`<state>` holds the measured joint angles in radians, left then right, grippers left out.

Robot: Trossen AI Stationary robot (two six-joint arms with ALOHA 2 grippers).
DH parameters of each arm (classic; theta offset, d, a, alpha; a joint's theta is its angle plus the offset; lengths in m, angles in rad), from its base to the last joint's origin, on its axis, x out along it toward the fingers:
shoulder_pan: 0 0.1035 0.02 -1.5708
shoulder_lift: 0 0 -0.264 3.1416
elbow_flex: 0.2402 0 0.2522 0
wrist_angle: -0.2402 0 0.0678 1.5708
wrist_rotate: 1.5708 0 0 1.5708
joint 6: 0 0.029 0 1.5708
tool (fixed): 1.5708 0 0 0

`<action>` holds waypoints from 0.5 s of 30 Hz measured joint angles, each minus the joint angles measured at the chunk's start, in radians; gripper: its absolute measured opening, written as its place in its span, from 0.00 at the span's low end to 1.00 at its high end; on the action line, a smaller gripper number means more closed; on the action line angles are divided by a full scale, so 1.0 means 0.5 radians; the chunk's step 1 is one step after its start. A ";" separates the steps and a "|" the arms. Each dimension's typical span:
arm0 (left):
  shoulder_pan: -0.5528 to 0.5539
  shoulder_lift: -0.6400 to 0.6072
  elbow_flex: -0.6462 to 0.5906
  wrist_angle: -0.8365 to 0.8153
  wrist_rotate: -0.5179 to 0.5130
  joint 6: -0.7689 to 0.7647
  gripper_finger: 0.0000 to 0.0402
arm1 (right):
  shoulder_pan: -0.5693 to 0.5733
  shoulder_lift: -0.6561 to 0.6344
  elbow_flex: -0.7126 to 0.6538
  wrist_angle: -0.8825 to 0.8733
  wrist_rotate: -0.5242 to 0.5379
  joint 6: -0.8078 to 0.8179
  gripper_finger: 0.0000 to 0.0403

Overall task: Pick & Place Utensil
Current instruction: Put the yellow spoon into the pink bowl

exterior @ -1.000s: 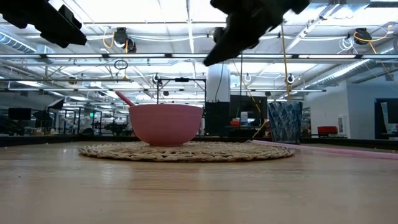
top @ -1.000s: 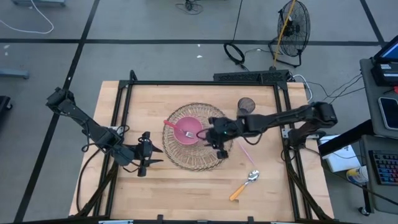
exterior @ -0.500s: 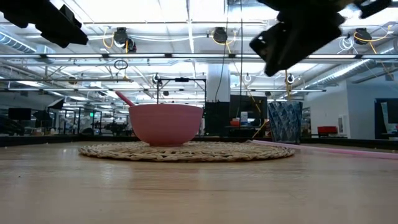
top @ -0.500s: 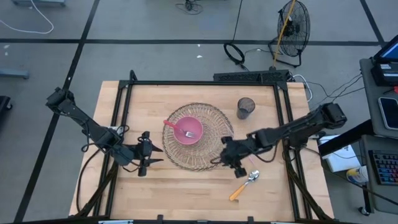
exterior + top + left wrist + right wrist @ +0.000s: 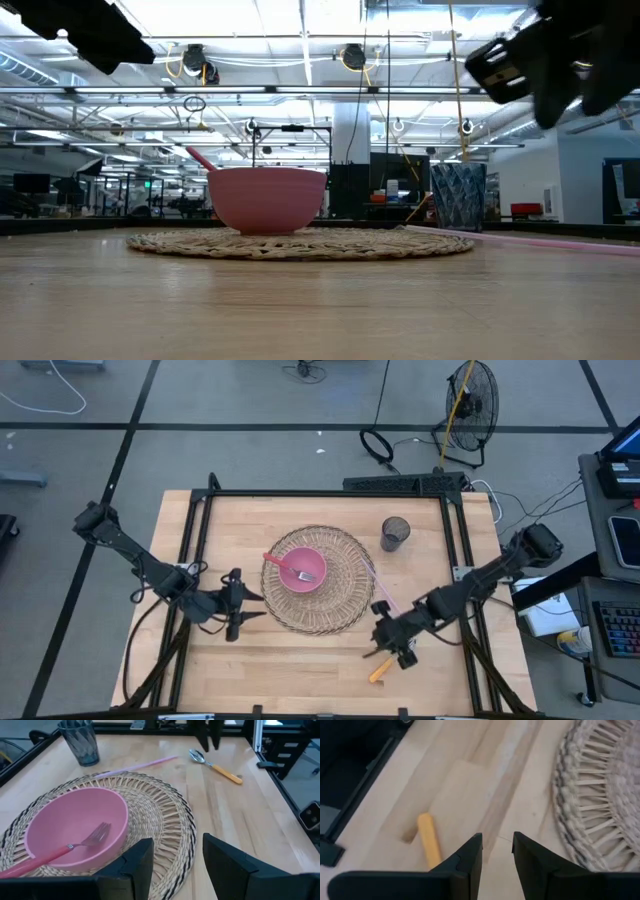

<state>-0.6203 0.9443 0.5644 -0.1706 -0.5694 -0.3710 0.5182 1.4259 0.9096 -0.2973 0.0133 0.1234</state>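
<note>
A spoon with an orange handle point(image 5: 216, 766) lies flat on the wood, near and to the right of the woven mat. In the high view only the handle's end point(image 5: 377, 673) shows beside my right gripper point(image 5: 392, 645), which hangs above the spoon, fingers pointing down and open by a narrow gap. In the right wrist view the orange handle point(image 5: 429, 843) lies off to one side of the fingers point(image 5: 497, 837). A pink bowl point(image 5: 301, 571) on the mat holds a pink-handled fork point(image 5: 75, 847). My left gripper point(image 5: 236, 618) waits open to the left of the mat.
The round woven mat point(image 5: 350, 585) fills the table's middle. A dark ribbed cup point(image 5: 395, 532) stands toward the far right. A pink straw point(image 5: 140, 766) lies on the wood between the cup and the spoon. A black frame point(image 5: 462, 600) edges the table's right side.
My right gripper has swung from above the mat, beside the bowl, toward the table's near right, and now stands over the spoon. The bowl, fork, cup and spoon have stayed where they were.
</note>
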 joint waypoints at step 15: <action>0.053 0.000 0.000 0.024 0.000 -0.018 0.42 | 0.294 0.001 -0.049 -0.036 0.240 0.150 0.37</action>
<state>-0.5938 0.9443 0.5644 -0.1585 -0.5694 -0.3801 0.6650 1.4265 0.8853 -0.3153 0.1333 0.1984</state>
